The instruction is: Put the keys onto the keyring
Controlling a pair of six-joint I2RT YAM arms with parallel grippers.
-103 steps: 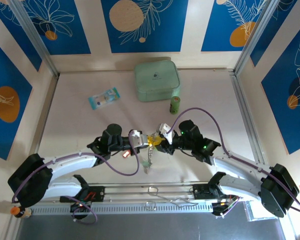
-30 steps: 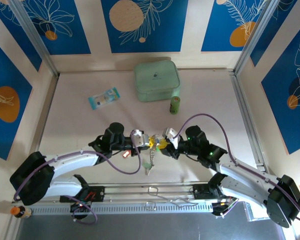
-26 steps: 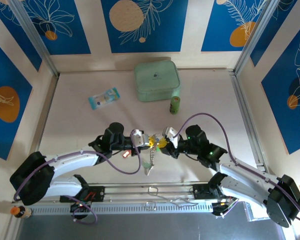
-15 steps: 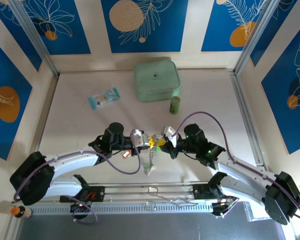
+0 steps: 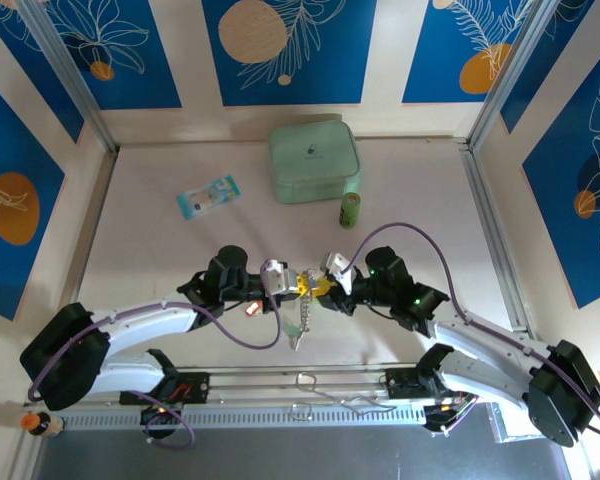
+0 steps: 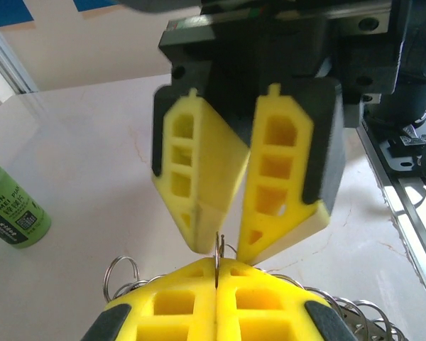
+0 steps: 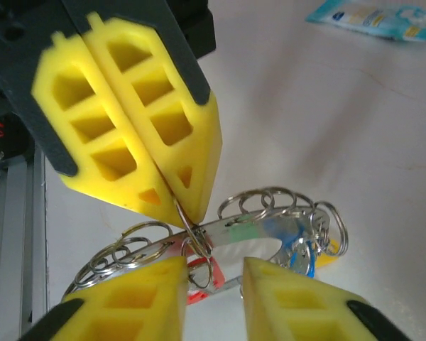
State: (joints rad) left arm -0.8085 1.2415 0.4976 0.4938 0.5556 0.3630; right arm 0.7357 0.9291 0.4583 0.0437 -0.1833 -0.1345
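Dangling above the tabletop [image 7: 355, 106] from the left claw [image 7: 188, 213] clamped tight on its wire, the keyring [image 5: 299, 318] already seems to carry several keys [image 7: 259, 234] — the right claw [image 7: 213, 266] sits beside them, jaws parted and empty, so little looks left.

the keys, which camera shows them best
Right wrist: the keys sit close up, with red, blue and yellow heads and small rings distinct. The left wrist view shows ring edges low in frame. The top view shows them as a tiny dangling strand at centre.

Yellow fingers [image 7: 135, 92]; keys [image 7: 255, 238] red, perhaps blue.
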